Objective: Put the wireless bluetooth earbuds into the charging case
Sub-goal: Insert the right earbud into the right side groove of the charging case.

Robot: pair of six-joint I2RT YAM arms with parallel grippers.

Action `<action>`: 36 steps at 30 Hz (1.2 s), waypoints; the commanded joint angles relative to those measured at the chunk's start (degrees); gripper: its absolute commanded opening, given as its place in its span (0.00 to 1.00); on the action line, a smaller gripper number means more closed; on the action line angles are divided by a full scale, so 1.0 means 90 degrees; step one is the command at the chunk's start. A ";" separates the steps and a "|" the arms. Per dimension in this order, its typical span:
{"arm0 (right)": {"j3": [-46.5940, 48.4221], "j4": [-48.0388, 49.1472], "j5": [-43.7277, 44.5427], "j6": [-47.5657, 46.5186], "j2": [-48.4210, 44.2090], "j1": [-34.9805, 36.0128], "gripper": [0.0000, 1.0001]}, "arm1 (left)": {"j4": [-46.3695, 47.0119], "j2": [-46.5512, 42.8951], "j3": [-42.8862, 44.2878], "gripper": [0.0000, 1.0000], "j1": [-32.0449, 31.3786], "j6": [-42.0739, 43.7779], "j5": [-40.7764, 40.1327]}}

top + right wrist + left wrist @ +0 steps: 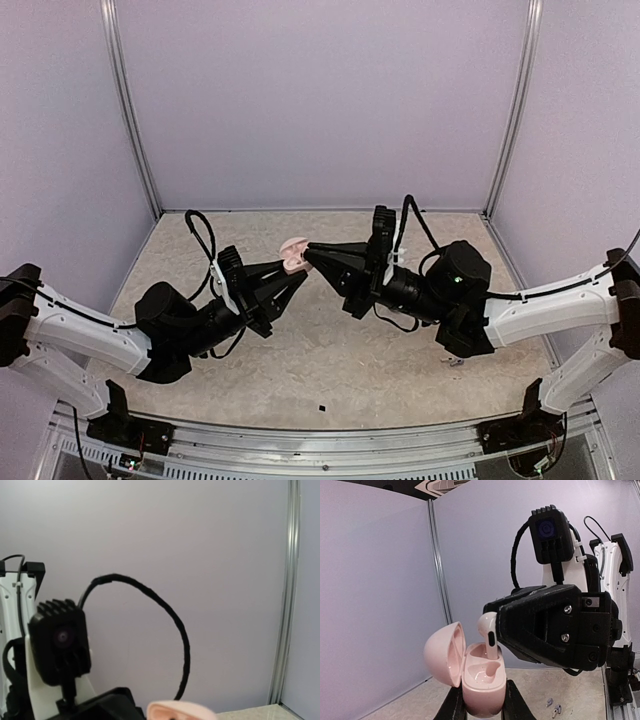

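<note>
Speckled beige desk point(330, 390) runs out from the arm bases at its near edge. Toward the right edge lie three tiny pale pieces point(553, 706), perhaps spare earbuds, though they are too small to be sure. Above the desk's middle the left hand point(290, 272) is clenched around the pink charging case point(482, 685), its lid point(445, 652) swung open so the wells face up. From the right, the right hand point(312, 250) pinches an earbud point(488, 627) stem down, its tip just entering a well. Lilac walls point(320, 100) close the far side.
</note>
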 commanded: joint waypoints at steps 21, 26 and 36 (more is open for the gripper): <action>-0.0087 -0.0543 0.0767 0.0083 -0.0378 0.0078 0.29 | 0.0160 -0.0150 0.0010 0.01 0.0042 -0.0134 0.0159; -0.0131 -0.0705 0.0620 -0.0083 -0.0454 0.0076 0.38 | 0.0152 -0.0178 -0.0027 0.01 0.0146 -0.0306 0.0409; -0.0161 -0.1415 0.0761 -0.0326 -0.0917 0.0066 0.40 | 0.0120 -0.0197 -0.0117 0.02 0.0387 -0.0739 0.0737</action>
